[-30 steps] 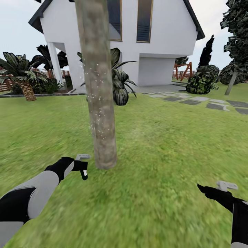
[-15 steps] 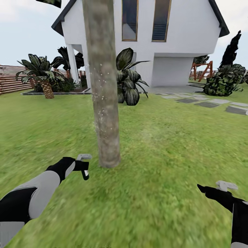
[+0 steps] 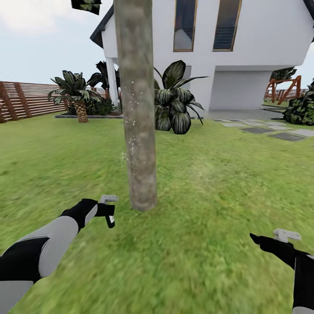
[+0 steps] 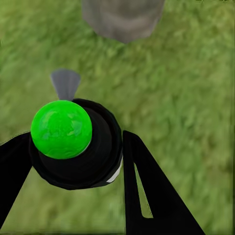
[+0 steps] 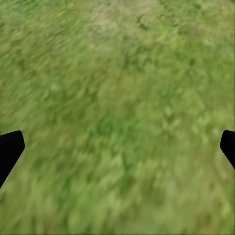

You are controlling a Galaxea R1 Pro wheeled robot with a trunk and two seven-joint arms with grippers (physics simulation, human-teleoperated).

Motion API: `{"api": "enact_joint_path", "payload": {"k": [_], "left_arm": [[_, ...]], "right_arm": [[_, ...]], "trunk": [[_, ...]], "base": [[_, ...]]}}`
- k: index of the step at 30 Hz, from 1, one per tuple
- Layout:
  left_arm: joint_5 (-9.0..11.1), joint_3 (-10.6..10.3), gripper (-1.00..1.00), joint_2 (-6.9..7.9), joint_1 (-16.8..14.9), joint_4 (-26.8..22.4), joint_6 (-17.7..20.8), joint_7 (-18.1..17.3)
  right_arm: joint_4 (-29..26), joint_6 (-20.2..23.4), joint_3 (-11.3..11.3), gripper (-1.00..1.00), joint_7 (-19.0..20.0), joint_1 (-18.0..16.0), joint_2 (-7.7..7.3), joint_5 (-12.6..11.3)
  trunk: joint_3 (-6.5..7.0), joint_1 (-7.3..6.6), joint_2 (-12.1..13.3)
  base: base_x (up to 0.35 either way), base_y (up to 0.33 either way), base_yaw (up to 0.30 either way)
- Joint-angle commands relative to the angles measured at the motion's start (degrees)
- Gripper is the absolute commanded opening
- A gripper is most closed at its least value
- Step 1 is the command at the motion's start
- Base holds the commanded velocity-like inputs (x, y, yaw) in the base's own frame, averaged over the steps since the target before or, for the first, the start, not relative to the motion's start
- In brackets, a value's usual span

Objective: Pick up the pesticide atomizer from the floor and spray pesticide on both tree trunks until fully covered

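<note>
Left gripper (image 3: 107, 214) clamped on pesticide atomizer (image 3: 109, 218), held low over grass (image 3: 196, 261) just near-left of tree trunk (image 3: 138, 131). In left wrist view, fingers (image 4: 147, 196) pressed to either side of black atomizer body (image 4: 93, 152), bright green cap (image 4: 61, 129) facing the camera, grey nozzle (image 4: 65, 83) sticking out toward base of trunk (image 4: 122, 17). Long axis of atomizer roughly upright, hanging down from the gripper; nozzle aimed far, at the trunk foot, close but not touching.

Right gripper (image 3: 279, 242) at near right, low over the lawn, well apart from the trunk; fingertips (image 5: 10, 147) spread wide at both sides of right wrist view, nothing but grass between.

Trunk upright, speckled with pale dots on its left side. Open lawn all round trunk, left, right and near. Far left bounded by slatted fence (image 3: 26, 100) and short palm (image 3: 76, 93); white house (image 3: 218, 56) and broad-leaved plant (image 3: 174, 104) beyond trunk; grey paving stones (image 3: 270, 131) far right
</note>
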Motion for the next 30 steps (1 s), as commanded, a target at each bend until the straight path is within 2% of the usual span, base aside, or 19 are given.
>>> {"api": "enact_joint_path", "payload": {"k": [1,13,30], "left_arm": [[-0.03,0.0,-1.0,-0.06,0.0,0.01,0.0,0.01],[-0.04,0.0,-1.0,-0.12,0.0,0.01,0.0,0.01],[-0.04,0.0,-1.0,-0.12,0.0,0.03,-0.09,0.01]], "right_arm": [[0.0,0.0,0.0,1.0,-0.01,0.0,0.0,0.0],[0.0,0.0,0.0,1.0,-0.02,0.0,0.0,0.0],[0.0,0.01,0.0,1.0,0.07,-0.03,0.0,0.0]], "trunk": [[0.0,0.0,0.0],[0.0,0.0,0.0],[0.0,0.0,0.0]], "base": [[0.0,-0.321,0.251],[0.0,-0.321,0.243],[0.106,-0.317,0.014]]}}
